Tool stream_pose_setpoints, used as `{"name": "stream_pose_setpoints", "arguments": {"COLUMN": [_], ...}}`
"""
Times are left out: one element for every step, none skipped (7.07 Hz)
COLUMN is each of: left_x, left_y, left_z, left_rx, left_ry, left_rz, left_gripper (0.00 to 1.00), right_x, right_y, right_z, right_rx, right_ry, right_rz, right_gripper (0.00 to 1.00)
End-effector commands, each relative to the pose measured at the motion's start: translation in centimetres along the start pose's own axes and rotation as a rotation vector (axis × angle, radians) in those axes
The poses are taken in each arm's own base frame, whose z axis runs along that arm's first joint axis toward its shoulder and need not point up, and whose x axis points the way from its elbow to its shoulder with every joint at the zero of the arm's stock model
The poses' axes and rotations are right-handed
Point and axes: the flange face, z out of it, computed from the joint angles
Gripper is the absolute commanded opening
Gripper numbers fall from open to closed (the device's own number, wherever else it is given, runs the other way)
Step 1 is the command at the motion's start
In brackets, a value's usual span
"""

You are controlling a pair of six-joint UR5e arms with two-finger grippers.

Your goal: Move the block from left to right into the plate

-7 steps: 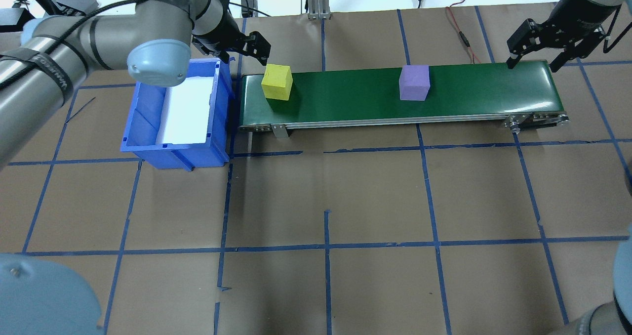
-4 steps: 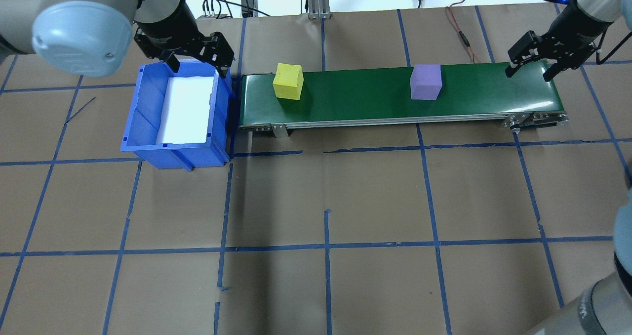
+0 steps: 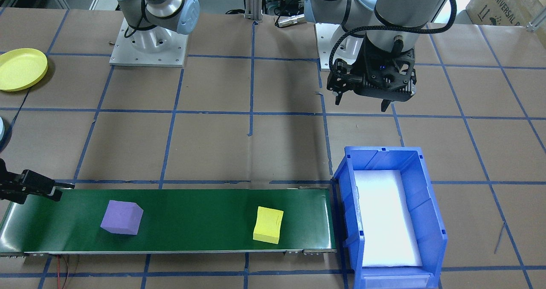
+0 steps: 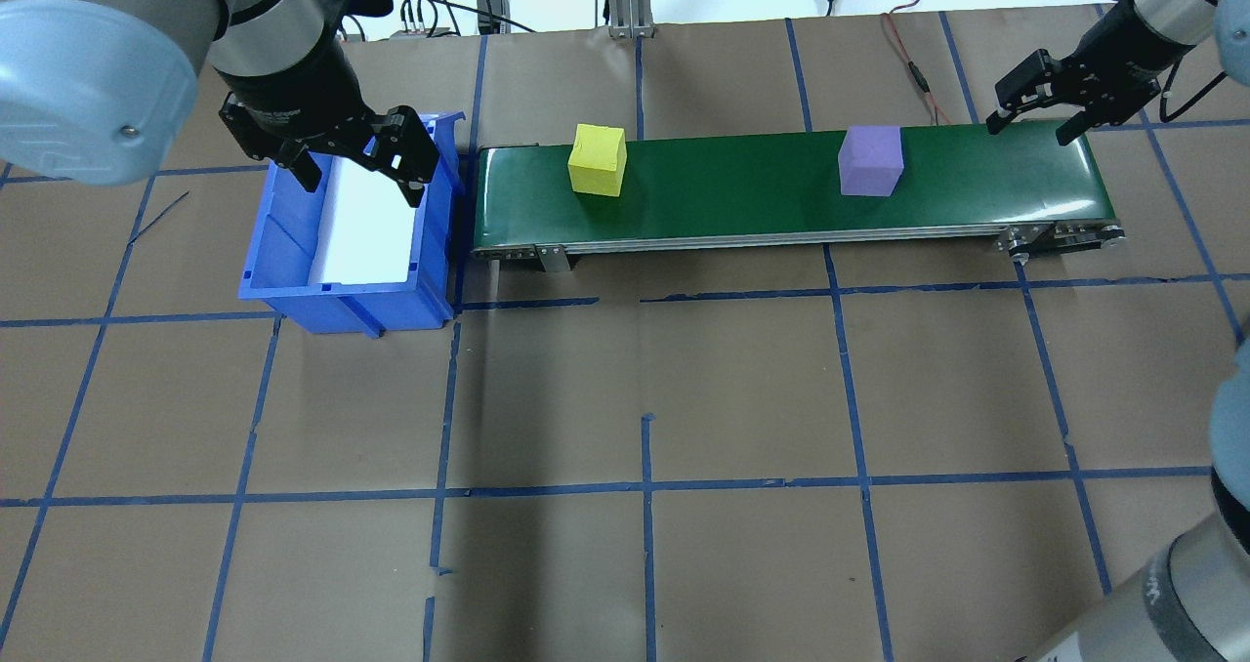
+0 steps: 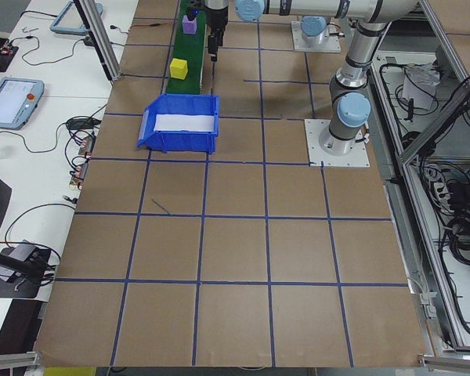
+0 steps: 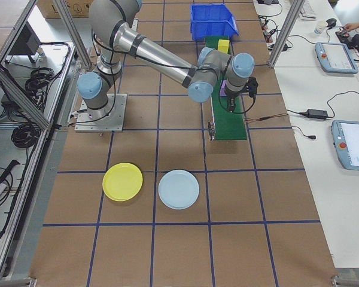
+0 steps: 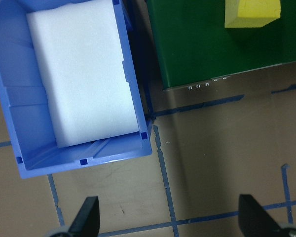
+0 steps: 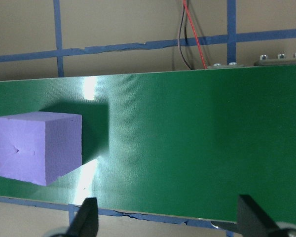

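On the table's far side, as seen from behind the robot, a green conveyor belt [image 4: 781, 188] runs left to right with two foam blocks riding on it. The yellow block [image 4: 597, 159] sits toward the belt's nine o'clock end, and the purple block [image 4: 870, 161] sits further along toward three o'clock; the two are well apart. Neither block is touched by anything.

The left gripper [image 4: 356, 159] hangs above the blue bin [image 4: 293, 252], which stands just beside the belt's nine o'clock end. Its fingers are spread wide with nothing between them. A white foam pad [image 7: 81, 74] lines the bin's floor.

The right gripper [image 4: 1030, 120] hovers over the belt's three o'clock end, at about two o'clock from the purple block. Its fingers are also spread apart and hold nothing. From its wrist camera the purple block [image 8: 38, 146] shows at nine o'clock on the green surface.

The yellow plate [image 6: 122, 181] lies flat on the brown paper on the robot's right side, well apart from the belt's end. A pale blue plate [image 6: 179, 189] lies just beside it. Both plates show bare.
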Motion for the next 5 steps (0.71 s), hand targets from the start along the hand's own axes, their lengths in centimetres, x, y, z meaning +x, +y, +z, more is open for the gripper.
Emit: {"name": "stream_pose_setpoints", "arguments": {"left_x": [-0.75,-0.76,-0.76,-0.76,-0.77], "left_y": [0.01,-0.01,-0.01,-0.01,-0.04], "left_z": [0.28,0.29,0.29,0.29,0.20], "left_rx": [-0.001,0.000,0.000,0.000,0.003], "left_ry": [-0.002,0.005,0.005,0.005,0.005], "left_rz": [-0.009,-0.015,-0.015,-0.015,-0.015], "left_gripper": [1.00,1.00,1.00,1.00,1.00], "right_x": [0.49,0.49,0.70,0.77,0.76], "right_y": [-0.33,-0.40,-0.60,-0.71,-0.70], "right_z": [0.12,0.37,0.77,0.85,0.95], "right_rx": [0.023,0.028,0.024,0.026,0.029], "right_ry": [-0.048,-0.056,-0.057,-0.056,-0.059], "right_rz": [0.009,0.007,0.006,0.006,0.005], "right_gripper": [1.00,1.00,1.00,1.00,1.00]}}
